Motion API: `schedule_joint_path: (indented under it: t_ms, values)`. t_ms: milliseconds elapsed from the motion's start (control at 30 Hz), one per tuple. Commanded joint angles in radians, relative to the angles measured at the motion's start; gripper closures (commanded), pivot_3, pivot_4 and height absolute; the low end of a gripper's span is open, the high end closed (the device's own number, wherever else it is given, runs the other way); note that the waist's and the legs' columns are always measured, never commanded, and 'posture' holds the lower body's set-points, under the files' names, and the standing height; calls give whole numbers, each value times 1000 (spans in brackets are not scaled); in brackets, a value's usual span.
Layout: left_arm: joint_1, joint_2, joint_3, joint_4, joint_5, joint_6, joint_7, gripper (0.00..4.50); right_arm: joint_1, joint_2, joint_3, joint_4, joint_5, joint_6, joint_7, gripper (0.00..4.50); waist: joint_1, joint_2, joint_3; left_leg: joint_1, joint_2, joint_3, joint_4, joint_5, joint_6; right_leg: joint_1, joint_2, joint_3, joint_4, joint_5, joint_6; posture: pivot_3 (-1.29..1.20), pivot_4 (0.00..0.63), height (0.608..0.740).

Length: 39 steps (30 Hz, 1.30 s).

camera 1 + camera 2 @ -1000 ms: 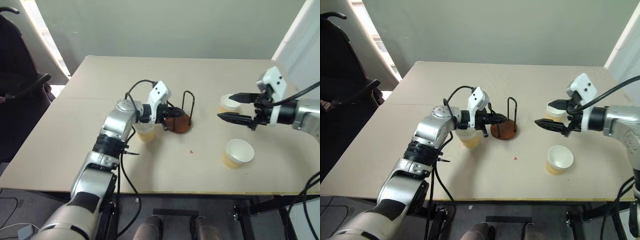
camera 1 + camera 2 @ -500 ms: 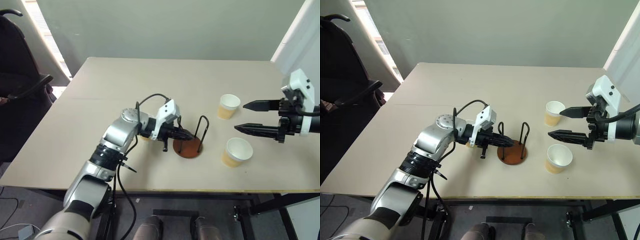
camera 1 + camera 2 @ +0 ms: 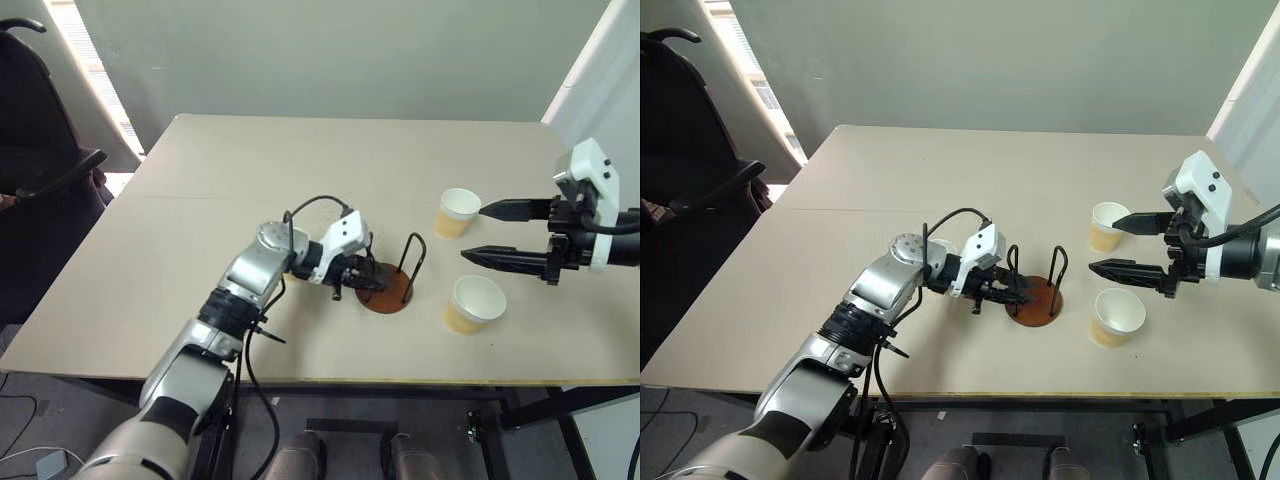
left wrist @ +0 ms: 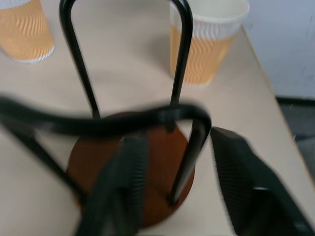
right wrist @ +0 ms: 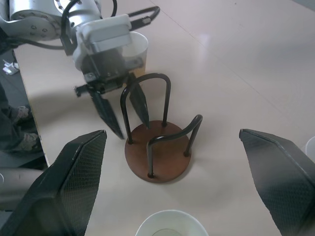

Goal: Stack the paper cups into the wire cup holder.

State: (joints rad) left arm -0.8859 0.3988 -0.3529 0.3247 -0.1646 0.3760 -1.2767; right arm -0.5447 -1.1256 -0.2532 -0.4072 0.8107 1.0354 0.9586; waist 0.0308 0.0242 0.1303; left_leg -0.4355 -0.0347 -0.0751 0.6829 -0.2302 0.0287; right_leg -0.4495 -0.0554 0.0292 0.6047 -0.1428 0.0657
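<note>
Bench (image 3: 200, 220): flat, pale tan top; carries every task item. Smooth surface, so light items will likely slide if nudged sideways.
Left tool (image 5: 124, 110): fingers parted, astride one wire loop at the near edge of the holder base; released, nothing gripped.
Right tool (image 3: 500, 232): fingers spread wide and empty, hovering above the bench between the two right-hand cups.
Wire cup holder (image 3: 388, 285): reddish-brown disc base with two thin black upright wire loops, standing near the front centre of the bench. Judged light and rigid; the wire is thin and round, so a grip low on a loop, close to the base, should hold best. A push high on a loop may tip it.
Paper cup, front right (image 3: 474, 304): upright, mouth up, well apart from the holder.
Paper cup, far right (image 3: 458, 212): upright, just past the right tool's fingertips.
Paper cup, left (image 5: 138, 49): upright behind the left tool body, near the holder.
Cup handling: judged very light, thin-walled and easily crushed; ribbed outer wall gives some friction. Take hold across the wall just below the stiff rolled rim, with light closing force.
</note>
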Motion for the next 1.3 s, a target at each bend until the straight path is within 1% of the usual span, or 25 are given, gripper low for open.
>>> schedule_joint_path:
  t_ms: [33,100,233,367,533,633,767,833,933,1000,1067,1200,1300]
  values:
    - [6,44,-1,-61,24,-57,-28,1273,-27,-8,-2,-7,-1,-24,-3,0,0,0,0,0,0,0,0,0,0,0,0,0,0,0,0,0,150,740]
    - [7,67,8,-75,27,-66,-30,622,-28,-6,5,-3,-6,-30,-3,0,0,0,0,0,0,0,0,0,-1,0,0,0,-1,0,0,0,150,740]
    - [0,97,25,-108,27,-70,-23,622,-34,-5,21,12,-18,-46,1,0,1,0,0,-1,-1,0,0,-1,-1,0,-1,0,-2,0,1,0,150,740]
    - [-8,116,62,-176,-11,-15,-20,622,-75,6,66,57,-56,-79,-1,0,1,0,0,-1,-1,0,0,-1,-1,0,-1,0,-4,0,1,0,150,740]
    - [7,188,128,-223,-22,11,3,622,-176,17,168,176,-162,-157,21,0,-4,0,0,-1,-1,0,0,-2,-1,0,-1,0,-3,0,0,0,150,740]
    - [18,227,201,-248,-74,75,24,622,-242,26,249,269,-257,-235,55,0,-7,0,0,0,-1,0,-1,-2,0,-1,-1,0,-3,0,-1,0,150,740]
    - [22,268,328,-261,-172,189,61,622,-334,64,381,430,-422,-383,114,0,-12,0,0,0,0,0,0,-3,2,-1,-1,0,-2,2,-2,0,150,740]
    - [33,299,363,-265,-187,212,76,622,-382,97,433,517,-490,-446,144,0,-15,0,0,0,0,0,0,-6,7,-2,-1,-1,-2,3,-4,0,150,740]
    - [70,341,414,-300,-228,256,95,622,-452,153,505,656,-594,-546,188,0,-17,0,0,0,0,0,-1,-6,7,-3,-1,-1,-1,3,-5,0,150,740]
    - [90,351,437,-327,-263,285,102,622,-483,181,538,738,-658,-610,205,0,-18,1,0,0,1,0,-1,-5,6,-3,-1,-1,0,3,-6,0,150,740]
    - [102,354,455,-346,-293,307,108,622,-507,206,556,805,-704,-657,219,0,-15,1,0,-1,1,-1,-1,-2,0,-3,-1,-2,0,2,-7,0,150,740]
    - [156,377,498,-378,-336,289,99,622,-580,266,634,1025,-857,-816,219,0,-18,0,0,0,1,-1,-1,-3,-2,-4,-1,-2,2,1,-10,0,150,740]
    - [165,389,515,-371,-346,276,111,622,-627,307,645,1146,-915,-882,224,0,-17,1,0,0,1,-2,-2,-3,-3,-5,-1,-3,4,0,-11,0,150,740]
